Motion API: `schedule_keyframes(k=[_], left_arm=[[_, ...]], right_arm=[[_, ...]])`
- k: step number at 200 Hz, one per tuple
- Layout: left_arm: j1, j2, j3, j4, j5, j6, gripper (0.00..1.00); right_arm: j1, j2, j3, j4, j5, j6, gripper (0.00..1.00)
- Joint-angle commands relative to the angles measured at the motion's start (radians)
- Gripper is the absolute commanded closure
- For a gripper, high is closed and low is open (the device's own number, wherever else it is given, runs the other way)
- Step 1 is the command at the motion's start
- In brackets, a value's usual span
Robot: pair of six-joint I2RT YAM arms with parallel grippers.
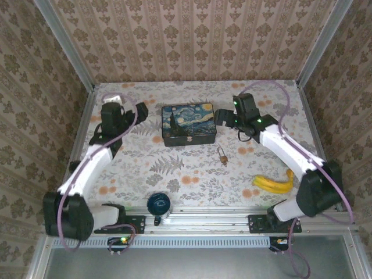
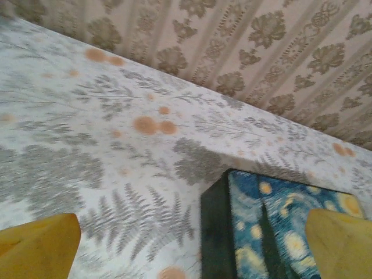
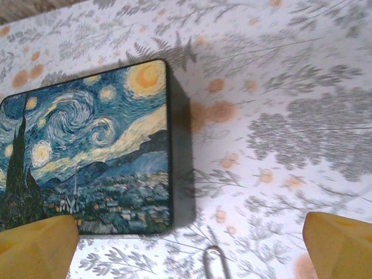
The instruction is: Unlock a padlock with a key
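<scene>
Two hands are at work, and both have their fingers spread wide with nothing between them: the left hand (image 2: 189, 247) and the right hand (image 3: 187, 247).

The padlock (image 1: 222, 155) lies loose on the worktop (image 1: 192, 174), just nearward of the right hand, its shackle showing at the bottom edge of that wrist view. Being small and unanchored, it would likely skid or spin under an off-centre pinch. A dark sliver at its near end may be the key; I cannot tell, and the busy floral print could hide it.

The painted tin (image 1: 188, 123) sits between the hands, just beside each, so a careless swing could knock it.

Counted: one padlock, one tin, one banana (image 1: 273, 185) and one blue cup (image 1: 158, 204).
</scene>
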Motion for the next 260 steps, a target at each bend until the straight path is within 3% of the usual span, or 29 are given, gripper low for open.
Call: schedule_keyframes(k=[1, 51, 88, 122, 164, 209, 260], left_arm=[[0.009, -0.139, -0.127, 0.003, -0.160, 0.082, 0.00], [0.013, -0.424, -0.366, 0.107, -0.261, 0.182, 0.00], [0.015, -0.494, -0.498, 0.218, -0.318, 0.290, 0.00], [0.026, -0.501, -0.615, 0.392, -0.352, 0.361, 0.00], [0.090, -0.340, -0.648, 0.572, -0.262, 0.448, 0.00], [0.137, -0.071, -0.617, 0.774, -0.140, 0.480, 0.00], [0.159, 0.144, -0.568, 0.904, -0.079, 0.525, 0.00]], right_arm=[[-0.007, -0.114, -0.094, -0.012, 0.133, -0.037, 0.00], [-0.036, -0.429, -0.337, 0.124, 0.250, -0.067, 0.00], [-0.070, -0.613, -0.474, 0.184, 0.343, -0.055, 0.00], [-0.087, -0.665, -0.580, 0.277, 0.425, -0.111, 0.00], [-0.097, -0.620, -0.686, 0.488, 0.478, -0.203, 0.00], [-0.135, -0.532, -0.751, 0.718, 0.427, -0.316, 0.00], [-0.199, -0.467, -0.756, 0.801, 0.354, -0.323, 0.00]])
